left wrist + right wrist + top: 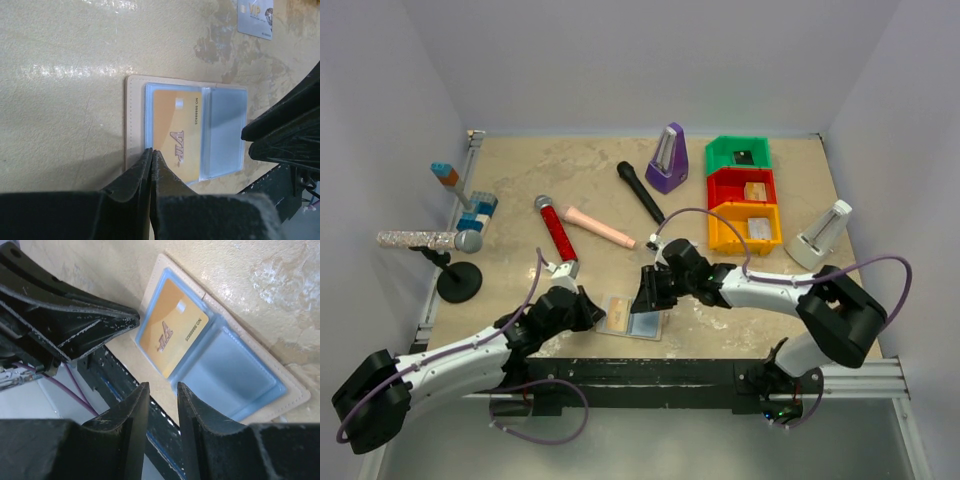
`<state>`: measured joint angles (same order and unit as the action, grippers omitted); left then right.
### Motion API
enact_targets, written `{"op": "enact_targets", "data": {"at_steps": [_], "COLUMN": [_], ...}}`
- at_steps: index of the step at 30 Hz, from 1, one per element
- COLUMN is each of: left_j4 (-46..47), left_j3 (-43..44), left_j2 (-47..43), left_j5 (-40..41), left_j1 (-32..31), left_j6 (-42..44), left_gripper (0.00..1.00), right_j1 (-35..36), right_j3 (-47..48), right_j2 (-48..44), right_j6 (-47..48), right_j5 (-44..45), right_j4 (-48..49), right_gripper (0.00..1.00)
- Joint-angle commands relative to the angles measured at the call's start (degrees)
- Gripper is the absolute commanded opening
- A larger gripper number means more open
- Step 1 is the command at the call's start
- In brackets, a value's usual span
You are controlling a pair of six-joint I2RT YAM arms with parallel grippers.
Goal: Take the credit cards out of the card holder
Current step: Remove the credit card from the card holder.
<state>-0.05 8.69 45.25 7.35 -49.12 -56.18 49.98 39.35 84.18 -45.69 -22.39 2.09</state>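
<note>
The card holder (642,325) lies open on the table near the front edge, its light blue inside up. An orange VIP card (175,132) sits in one pocket; the other blue pocket (226,132) looks empty. A silver VIP card (256,17) lies loose on the table beyond the holder. My left gripper (151,151) is shut, with its tips at the holder's tan edge beside the orange card. My right gripper (160,386) is open a narrow gap with nothing between the jaws, just above the holder's (235,385) middle by the empty blue pocket.
A black rail (650,372) runs along the table's front edge just below the holder. Green (738,155), red (742,188) and orange (748,228) bins stand at the back right. A purple metronome (667,160), a black microphone (640,192), a red microphone (557,232) and a pink tube (600,226) lie further back.
</note>
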Motion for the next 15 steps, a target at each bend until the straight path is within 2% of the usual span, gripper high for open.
{"op": "enact_targets", "data": {"at_steps": [1, 15], "left_j4": [7.08, 10.34], "left_j3": [-2.36, -8.69], "left_j2": [0.18, -2.71], "left_j5": [0.91, -1.55], "left_j1": [0.34, 0.17], "left_j6": [-1.21, -4.9], "left_gripper": [0.04, 0.01], "right_j1": [0.39, 0.47], "right_j3": [1.78, -0.42], "right_j2": [3.17, 7.66], "right_j6": [-3.53, -3.79], "right_j5": [0.42, 2.35], "right_j4": [6.26, 7.23], "right_gripper": [0.34, 0.36]}}
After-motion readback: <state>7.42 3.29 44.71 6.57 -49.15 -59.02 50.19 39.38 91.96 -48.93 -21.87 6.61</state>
